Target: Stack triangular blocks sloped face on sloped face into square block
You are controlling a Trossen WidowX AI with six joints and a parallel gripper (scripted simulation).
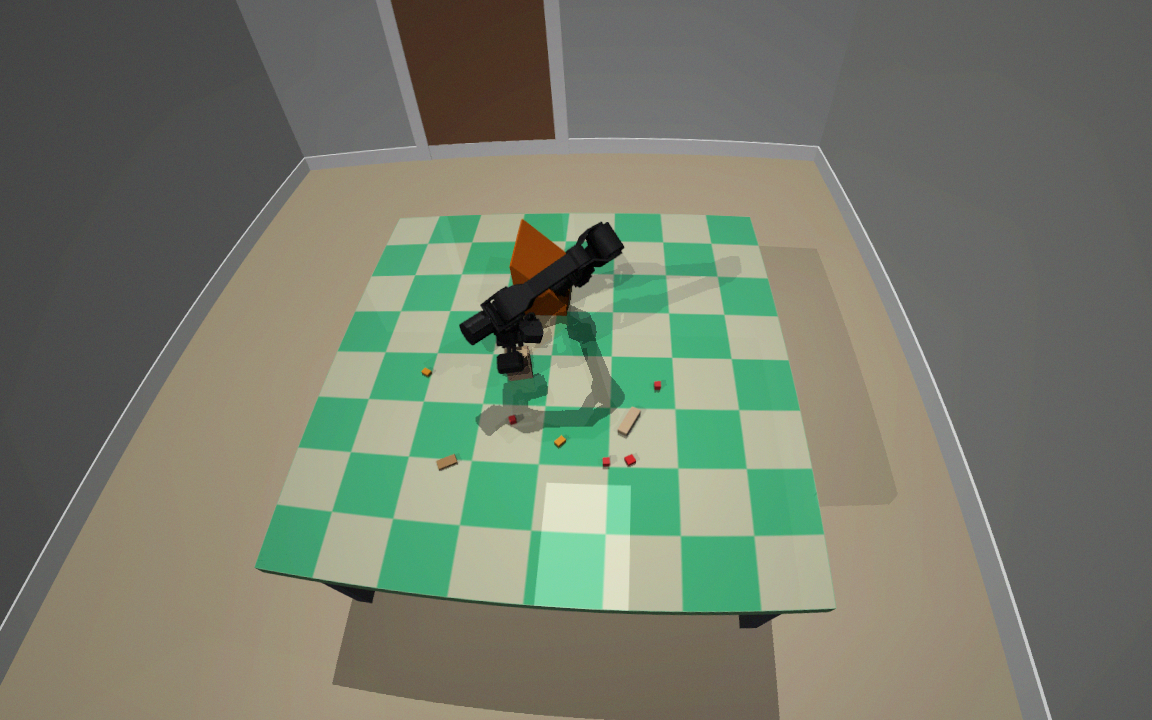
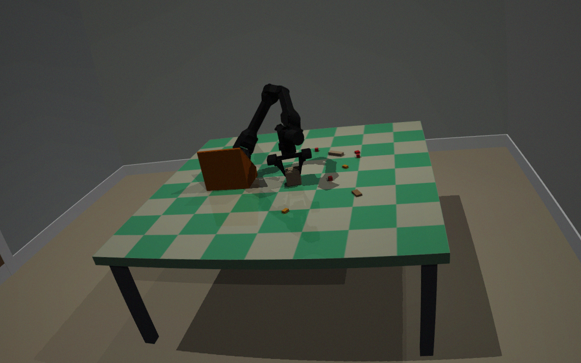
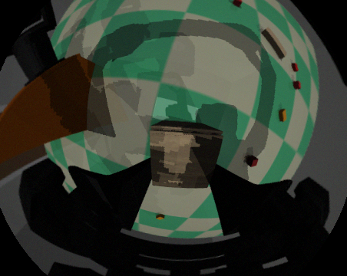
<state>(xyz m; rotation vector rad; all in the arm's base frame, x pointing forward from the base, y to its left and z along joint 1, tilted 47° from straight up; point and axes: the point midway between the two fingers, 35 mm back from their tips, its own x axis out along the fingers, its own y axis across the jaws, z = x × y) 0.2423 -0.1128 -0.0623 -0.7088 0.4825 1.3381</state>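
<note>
My gripper (image 1: 522, 352) (image 2: 293, 173) (image 3: 181, 162) points down, with its fingers shut on the sides of a brown wooden triangular block (image 2: 292, 175) (image 3: 185, 159). The other triangular block (image 3: 185, 125) shows only as a dark strip along the held block's far edge in the wrist view. The two lie close together, with their side ends nearly in line, and look like one squarish block low at the table. The sloped faces are hidden, so I cannot tell whether they meet fully or whether the top is level.
A large orange wedge (image 1: 531, 250) (image 2: 222, 169) (image 3: 66, 96) stands near the arm. Two wooden pieces (image 1: 628, 421) (image 1: 447, 462), several small red cubes (image 1: 657, 385) (image 3: 252, 161) and two small orange blocks (image 1: 426, 371) (image 1: 559, 440) lie on the checkered table (image 1: 576, 564) (image 2: 373, 239).
</note>
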